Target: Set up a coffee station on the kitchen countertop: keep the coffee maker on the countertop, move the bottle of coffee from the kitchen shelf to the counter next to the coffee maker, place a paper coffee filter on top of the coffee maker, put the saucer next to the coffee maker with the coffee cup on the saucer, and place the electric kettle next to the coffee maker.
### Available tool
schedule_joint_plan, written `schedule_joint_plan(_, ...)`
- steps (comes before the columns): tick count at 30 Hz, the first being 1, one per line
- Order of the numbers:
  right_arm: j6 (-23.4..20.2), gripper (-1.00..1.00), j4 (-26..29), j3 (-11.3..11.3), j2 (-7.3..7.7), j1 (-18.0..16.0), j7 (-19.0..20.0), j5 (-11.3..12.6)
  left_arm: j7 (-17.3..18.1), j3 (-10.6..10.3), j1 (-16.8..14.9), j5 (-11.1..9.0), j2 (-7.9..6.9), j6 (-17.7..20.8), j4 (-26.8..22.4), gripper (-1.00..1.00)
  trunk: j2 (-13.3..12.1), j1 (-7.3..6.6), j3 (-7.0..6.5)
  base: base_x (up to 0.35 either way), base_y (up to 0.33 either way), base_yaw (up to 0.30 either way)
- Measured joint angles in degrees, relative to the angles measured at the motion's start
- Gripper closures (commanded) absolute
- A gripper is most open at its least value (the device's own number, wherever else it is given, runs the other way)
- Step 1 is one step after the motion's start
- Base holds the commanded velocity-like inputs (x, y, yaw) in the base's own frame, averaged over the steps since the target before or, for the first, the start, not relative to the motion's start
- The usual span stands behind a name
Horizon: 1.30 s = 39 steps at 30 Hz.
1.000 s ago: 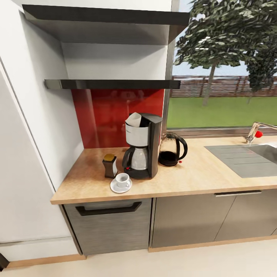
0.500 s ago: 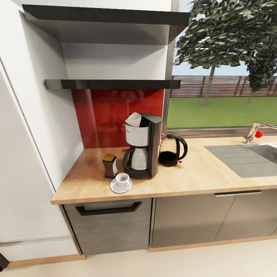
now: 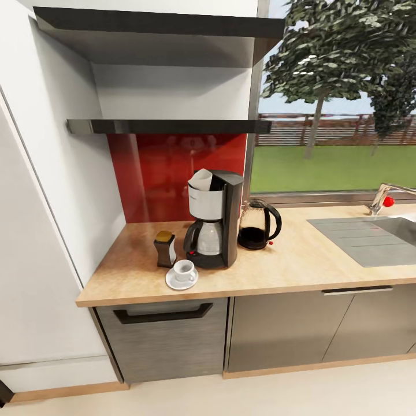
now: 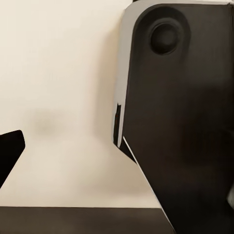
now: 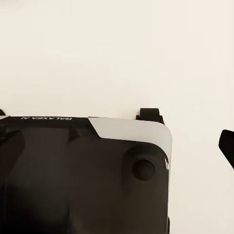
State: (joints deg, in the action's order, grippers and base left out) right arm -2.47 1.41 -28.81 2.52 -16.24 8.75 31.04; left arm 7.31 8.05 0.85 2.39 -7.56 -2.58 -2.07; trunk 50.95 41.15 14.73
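Here, coffee cup (image 3: 184, 269) on saucer (image 3: 181, 280) beside coffee maker (image 3: 215, 218); pincer spread untellable, both arms

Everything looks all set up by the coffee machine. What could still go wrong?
The saucer with the coffee cup sits close to the countertop's front edge, so a bump might push it off. The paper filter looks perched loosely on the coffee maker and could slip. The kettle and bottle of coffee stand close beside it, so a careless reach might knock them.

Pale matt wood-grain table (image 3: 300, 263); glossy red wall panel (image 3: 173, 173); black plastic coffee maker (image 3: 216, 219) topped by white paper filter (image 3: 201, 179); glossy white cup (image 3: 184, 270) and saucer (image 3: 172, 282).
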Motion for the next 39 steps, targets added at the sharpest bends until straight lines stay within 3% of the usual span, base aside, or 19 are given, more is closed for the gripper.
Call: schedule_joint_plan(39,0.0,-1.0,0.0,0.0,0.0,0.0,0.0,0.0,0.0,0.0,0.0,0.0,0.18,0.0,0.0,-1.0,0.0,0.0,0.0,0.0,0.0,0.0)
